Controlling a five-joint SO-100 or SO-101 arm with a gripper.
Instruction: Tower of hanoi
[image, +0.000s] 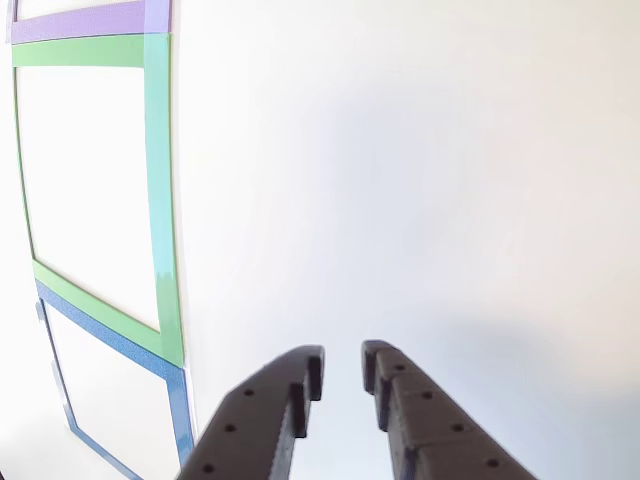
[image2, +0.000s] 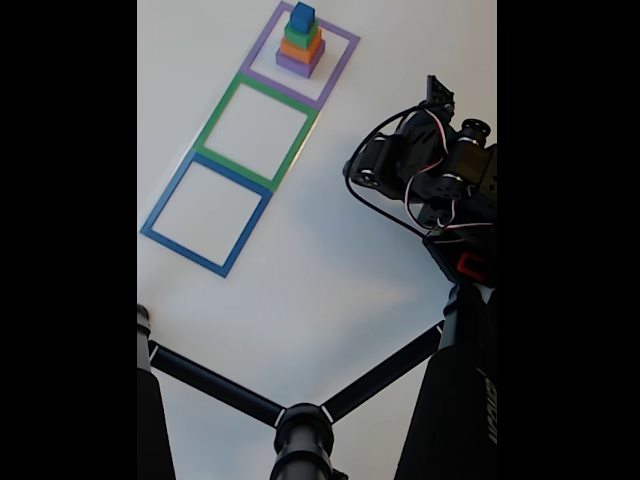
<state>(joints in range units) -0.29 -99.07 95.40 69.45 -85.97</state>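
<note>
White table (image2: 320, 270). Three taped squares in a row on it, edge to edge: purple square (image2: 301, 55) farthest in the fixed view, green square (image2: 258, 131) in the middle, blue square (image2: 207, 213) nearest.

Stack of blocks (image2: 301, 42) stands inside the purple square: purple block (image2: 299, 64) at the bottom, orange block (image2: 302, 50) on it, green block (image2: 300, 34) next, blue block (image2: 303, 15) on top. Each block smaller than the one below. Stack upright.

Green and blue squares hold nothing.

Arm (image2: 430, 170) at the right of the fixed view, folded, dark, with loose cables looping off it; well apart from the stack and off to the side of the squares. Tripod legs (image2: 300, 410) cross the lower part of that view.

Other view: gripper (image: 342, 372) enters from the bottom edge, dark fingers (image: 290, 385), jaws slightly spread with a narrow gap, nothing between them. It hangs over bare table just right of the taped squares; green frame at left, blue below it, a strip of purple at the top left corner
</note>
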